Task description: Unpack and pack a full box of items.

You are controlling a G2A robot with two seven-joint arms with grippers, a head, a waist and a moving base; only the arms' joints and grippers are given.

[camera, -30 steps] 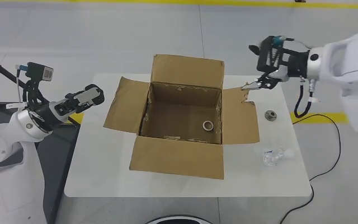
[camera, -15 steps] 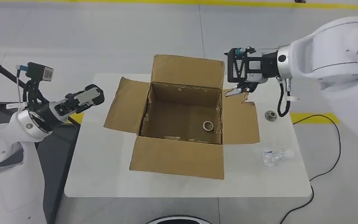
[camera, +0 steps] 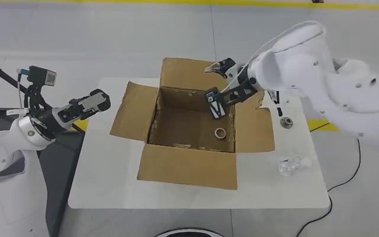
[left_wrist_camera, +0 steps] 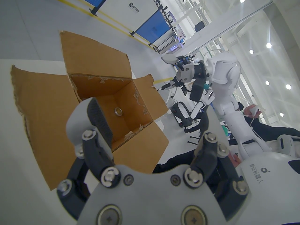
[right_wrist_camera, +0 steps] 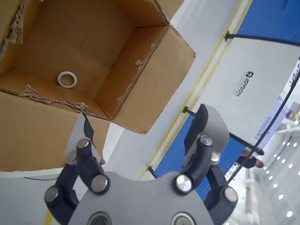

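An open cardboard box [camera: 188, 167] stands mid-table with all flaps spread. One white ring [camera: 220, 132] lies on its floor near the right wall. My right gripper [camera: 214, 89] hangs open and empty over the box's far right corner, above the ring. The right wrist view looks down into the box [right_wrist_camera: 150, 71] at the ring [right_wrist_camera: 67, 79], past that gripper [right_wrist_camera: 144, 127]. My left gripper [camera: 99, 102] stays off the table's left edge, open and empty. From there the left wrist view takes in its gripper [left_wrist_camera: 150, 122], the box [left_wrist_camera: 46, 108] and the ring [left_wrist_camera: 118, 111].
Right of the box, a small dark round part [camera: 286, 122] and a clear plastic bottle [camera: 293, 165] lie on the white table [camera: 106, 178]. The box's right flap [camera: 256, 127] lies between them and the box.
My right arm has swung left from beyond the right flap to above the box's far right corner, turning the gripper downward. The left arm and the ring have not moved.
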